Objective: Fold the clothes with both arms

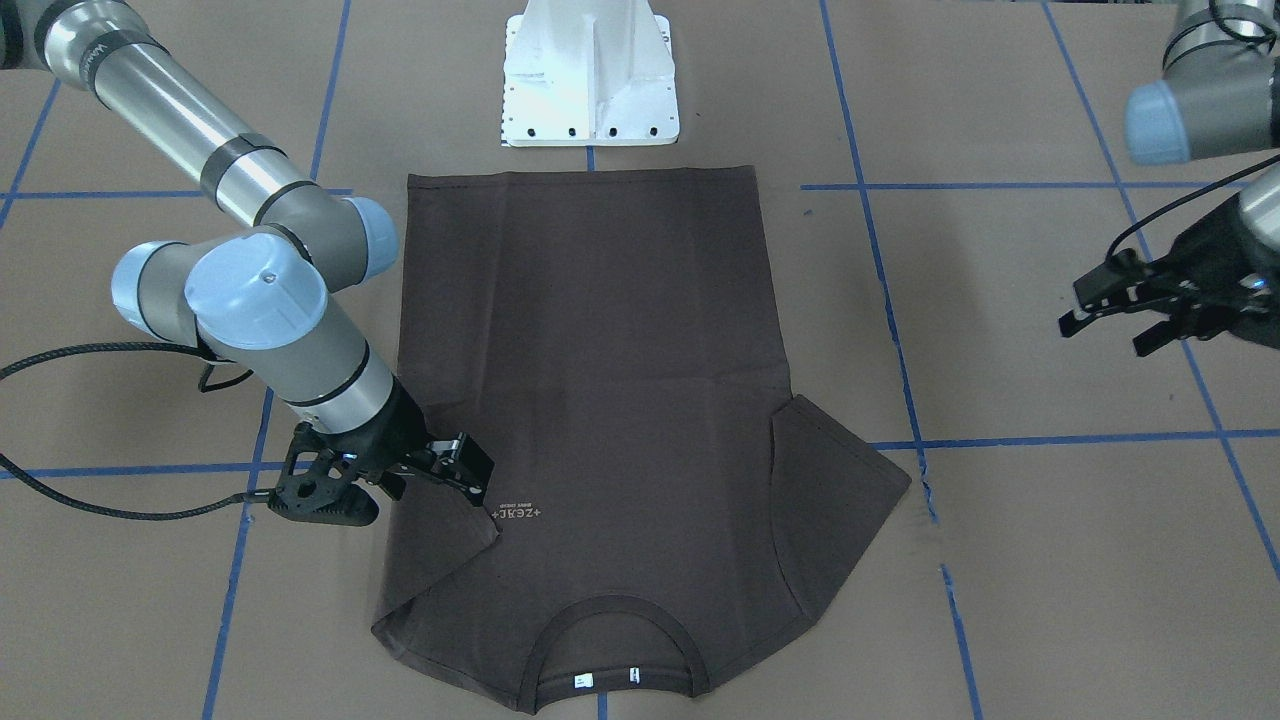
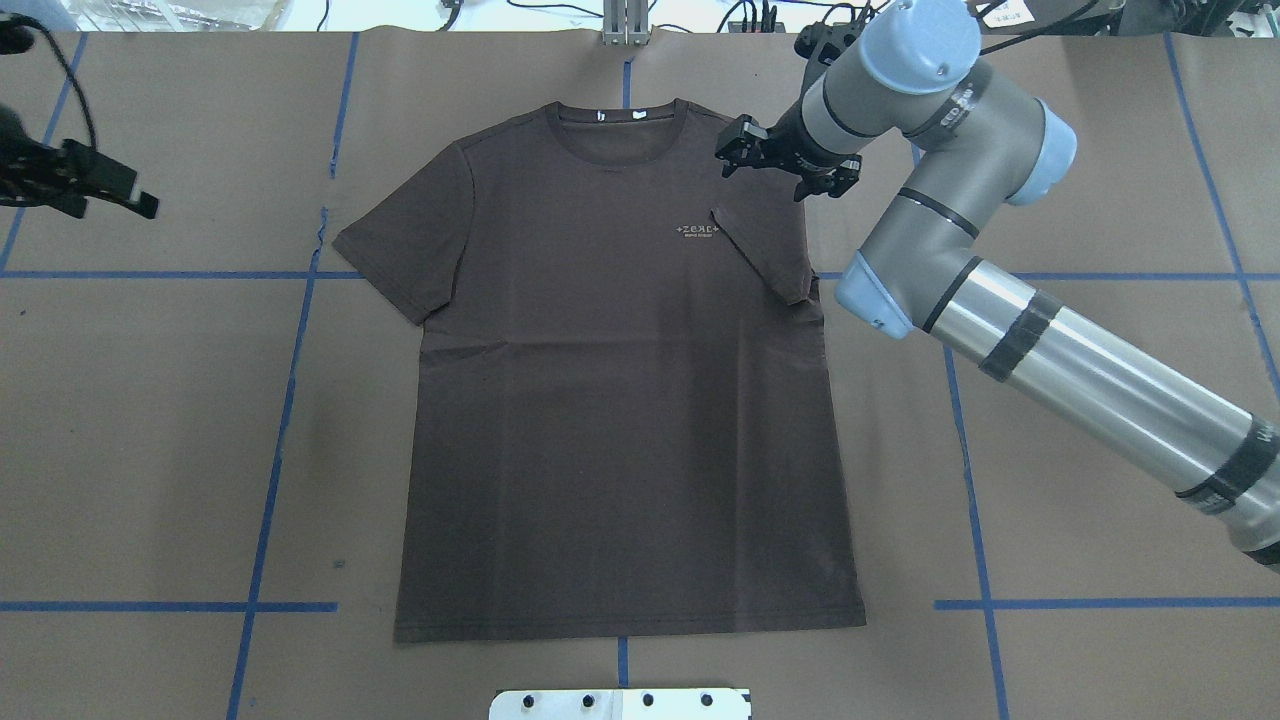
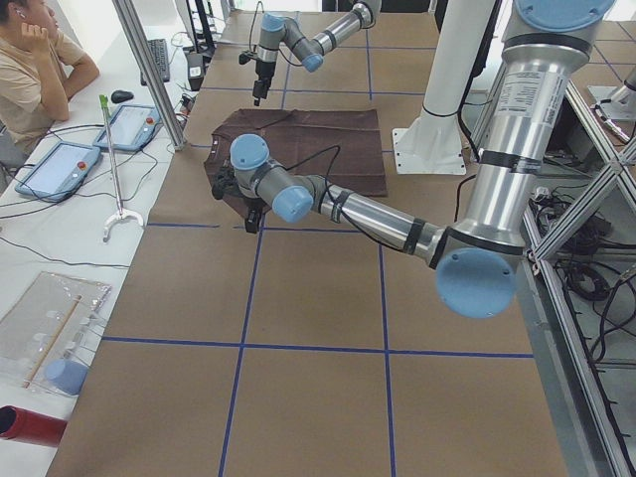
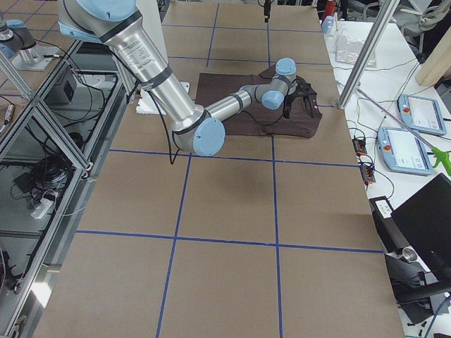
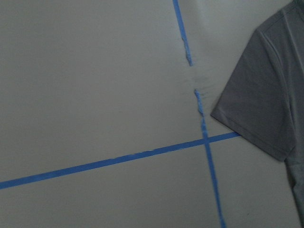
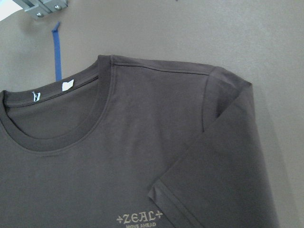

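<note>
Overhead exterior, matte brown T-shirt (image 2: 620,400) flat, ribbed collar (image 2: 615,163), left fingers (image 2: 128,193) and right fingers (image 2: 738,150) both apart.

Overhead: above white base (image 2: 620,703), looking forward-down. Front: opposite side, steep. Sides: table (image 2: 150,450) ends, wide. Wrists: close, looking down. Every view catches the T-shirt (image 2: 620,400).

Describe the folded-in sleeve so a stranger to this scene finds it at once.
A dark brown T-shirt lies flat on the paper-covered table, collar away from the robot. Beside its pale chest lettering, near the right gripper, one sleeve is turned in over the chest; the other sleeve lies spread outwards.
</note>
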{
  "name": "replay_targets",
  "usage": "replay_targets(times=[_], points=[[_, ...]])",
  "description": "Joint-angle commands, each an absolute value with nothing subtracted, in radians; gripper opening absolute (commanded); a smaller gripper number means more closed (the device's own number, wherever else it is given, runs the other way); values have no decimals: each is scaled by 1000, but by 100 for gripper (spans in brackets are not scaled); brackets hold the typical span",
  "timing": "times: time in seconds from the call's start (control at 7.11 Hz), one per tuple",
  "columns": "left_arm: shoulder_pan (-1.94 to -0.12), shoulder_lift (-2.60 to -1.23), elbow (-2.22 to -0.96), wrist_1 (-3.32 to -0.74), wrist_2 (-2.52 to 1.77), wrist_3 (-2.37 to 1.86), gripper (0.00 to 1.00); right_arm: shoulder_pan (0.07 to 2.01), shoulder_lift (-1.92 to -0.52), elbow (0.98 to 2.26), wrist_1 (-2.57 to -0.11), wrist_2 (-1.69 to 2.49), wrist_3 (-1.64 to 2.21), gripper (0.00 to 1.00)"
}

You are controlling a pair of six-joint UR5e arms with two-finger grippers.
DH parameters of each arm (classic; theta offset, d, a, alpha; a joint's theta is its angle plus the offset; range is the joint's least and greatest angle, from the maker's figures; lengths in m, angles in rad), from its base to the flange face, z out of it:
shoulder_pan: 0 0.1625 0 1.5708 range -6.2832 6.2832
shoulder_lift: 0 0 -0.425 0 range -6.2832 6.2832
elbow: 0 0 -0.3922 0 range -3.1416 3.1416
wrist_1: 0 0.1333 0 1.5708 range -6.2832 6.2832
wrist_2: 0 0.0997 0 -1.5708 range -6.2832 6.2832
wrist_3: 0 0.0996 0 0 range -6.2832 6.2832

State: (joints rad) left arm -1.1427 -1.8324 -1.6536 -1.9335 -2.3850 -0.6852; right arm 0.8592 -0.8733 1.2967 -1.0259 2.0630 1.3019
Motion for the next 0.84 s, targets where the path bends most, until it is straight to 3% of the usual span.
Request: replay_targets(times=[0.0, 0.28, 0.42, 0.56, 0.7], points=[[-1003, -1986, -1499, -1963, -2146, -932, 100, 926, -978, 1414, -1026, 2169, 1299, 100], [-970, -2102, -1293, -2048, -2125, -956, 89, 928, -999, 1457, -1031, 2161, 1301, 100], [-966, -2120, -1252, -2057, -2079, -963, 86, 928, -1000, 1456, -1031, 2160, 1299, 100], [-928, -2123, -1240, -2051, -2065, -966, 73, 927, -1011, 1451, -1029, 2158, 1298, 100], [-920, -2138, -1238, -2051, -2063, -998, 68, 925, -1009, 1453, -1029, 2155, 1299, 100]])
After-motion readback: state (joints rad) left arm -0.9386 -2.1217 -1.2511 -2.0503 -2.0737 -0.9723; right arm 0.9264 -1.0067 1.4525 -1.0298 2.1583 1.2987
